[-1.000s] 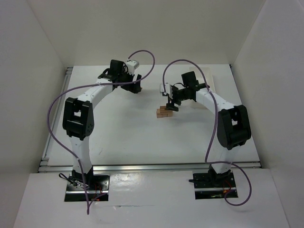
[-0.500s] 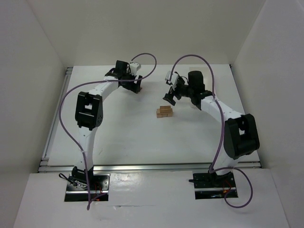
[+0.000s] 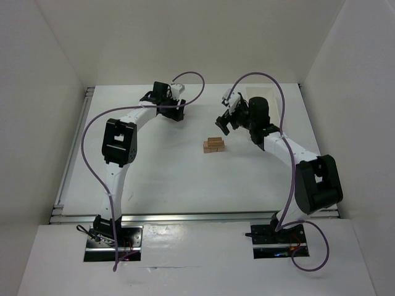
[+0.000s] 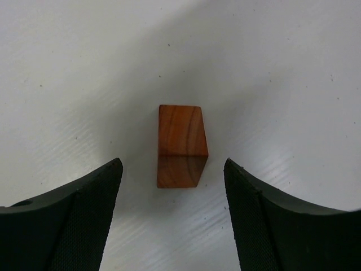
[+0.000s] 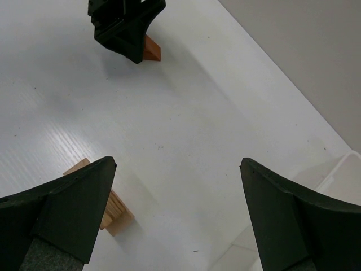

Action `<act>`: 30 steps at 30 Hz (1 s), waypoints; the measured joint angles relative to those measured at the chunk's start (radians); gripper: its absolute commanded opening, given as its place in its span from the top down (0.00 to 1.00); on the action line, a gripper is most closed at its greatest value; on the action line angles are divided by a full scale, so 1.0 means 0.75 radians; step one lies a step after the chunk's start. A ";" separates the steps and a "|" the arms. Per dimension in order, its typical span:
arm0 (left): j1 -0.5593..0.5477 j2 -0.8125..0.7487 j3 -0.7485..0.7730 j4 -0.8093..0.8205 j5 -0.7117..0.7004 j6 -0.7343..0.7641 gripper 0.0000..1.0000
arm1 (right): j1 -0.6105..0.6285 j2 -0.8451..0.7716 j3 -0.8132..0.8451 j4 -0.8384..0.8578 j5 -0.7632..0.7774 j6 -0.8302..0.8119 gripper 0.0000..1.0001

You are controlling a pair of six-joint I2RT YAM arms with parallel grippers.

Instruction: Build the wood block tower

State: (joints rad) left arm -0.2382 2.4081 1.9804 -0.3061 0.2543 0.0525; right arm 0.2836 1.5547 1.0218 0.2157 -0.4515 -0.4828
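The wood block tower (image 3: 215, 145) is a small stack of light-tan and reddish blocks in the middle of the table. A tan corner of it (image 5: 113, 212) shows beside my right gripper's left finger. My right gripper (image 3: 223, 123) is open and empty (image 5: 177, 164), raised behind and to the right of the tower. My left gripper (image 3: 178, 113) is open at the back of the table. A single reddish-brown block (image 4: 181, 145) stands on the table just ahead of its fingertips (image 4: 172, 166), untouched. That block (image 5: 150, 51) and the left gripper (image 5: 127, 25) also show in the right wrist view.
A white plastic tray (image 5: 344, 175) lies at the back right, near the right arm. White walls enclose the table on the left, back and right. Purple cables loop above both arms.
My right gripper has lifted off the tower and drawn back to the rear right, open. My left arm has lowered towards the lone reddish block.
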 measured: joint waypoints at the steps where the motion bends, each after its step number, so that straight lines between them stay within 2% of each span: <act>1: 0.000 0.016 0.018 0.003 -0.001 -0.006 0.23 | 0.000 -0.012 -0.018 0.008 0.011 0.008 0.00; 4: 0.001 0.056 0.061 0.025 -0.001 -0.012 0.27 | 0.000 -0.037 -0.055 0.012 0.032 0.024 0.00; 6: 0.001 0.069 0.078 0.030 0.002 -0.015 0.34 | 0.000 -0.048 -0.067 0.011 0.044 0.030 0.00; 8: 0.000 0.071 0.080 0.031 0.006 -0.017 0.36 | 0.000 -0.052 -0.074 0.014 0.059 0.032 0.00; 10: 0.001 0.071 0.080 0.031 0.010 -0.018 0.47 | 0.000 -0.054 -0.086 0.016 0.071 0.039 0.00; 12: 0.000 0.071 0.080 0.039 0.012 -0.015 0.52 | 0.000 -0.055 -0.100 0.017 0.081 0.046 0.00; 13: 0.000 0.071 0.080 0.046 0.015 -0.012 0.65 | 0.000 -0.055 -0.108 0.020 0.091 0.053 0.00; 16: 0.000 0.071 0.080 0.073 0.026 -0.003 0.77 | 0.000 -0.059 -0.123 0.023 0.107 0.064 0.00; 24: 0.001 0.003 0.002 0.101 0.092 0.069 0.87 | 0.000 -0.148 -0.205 0.048 0.137 0.107 0.00; 30: 0.002 -0.234 -0.138 0.052 0.251 0.253 0.87 | -0.004 -0.265 -0.302 0.069 0.206 0.151 0.00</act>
State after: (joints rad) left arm -0.2371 2.2322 1.8767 -0.2668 0.4427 0.2420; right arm 0.2806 1.3560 0.7952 0.2672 -0.2970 -0.3698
